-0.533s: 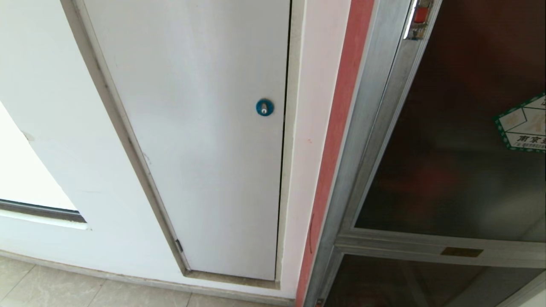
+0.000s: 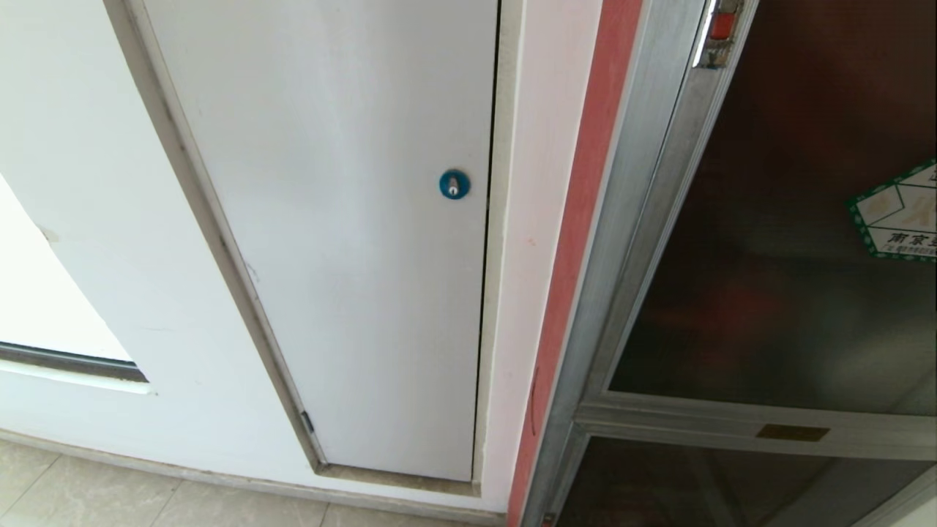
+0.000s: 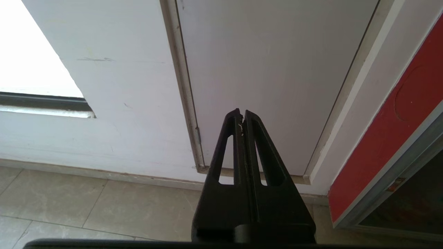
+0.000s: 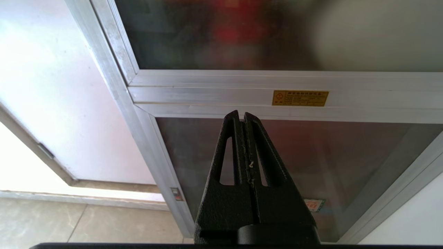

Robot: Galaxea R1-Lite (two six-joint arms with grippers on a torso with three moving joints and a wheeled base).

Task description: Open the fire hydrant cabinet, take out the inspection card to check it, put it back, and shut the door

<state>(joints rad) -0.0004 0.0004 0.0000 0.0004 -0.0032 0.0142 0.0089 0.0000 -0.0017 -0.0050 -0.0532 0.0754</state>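
Cabinet door (image 2: 790, 241), dark glass in a grey frame, sits closed at the head view's right, its red latch (image 2: 722, 25) at the top and a green-edged sticker (image 2: 897, 216) on the glass; a white panel (image 2: 344, 241) with a blue lock (image 2: 454, 184) lies left of it. Left wrist view: left gripper (image 3: 242, 114), fingers together, before that panel above the floor tiles (image 3: 52, 200). Right wrist view: right gripper (image 4: 241, 116), fingers together, holding nothing, faces the door's frame and a yellow label (image 4: 300, 98).

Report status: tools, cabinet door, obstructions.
Left tool and right tool shut, empty. Door closed, red latch untouched. Nothing in the way.
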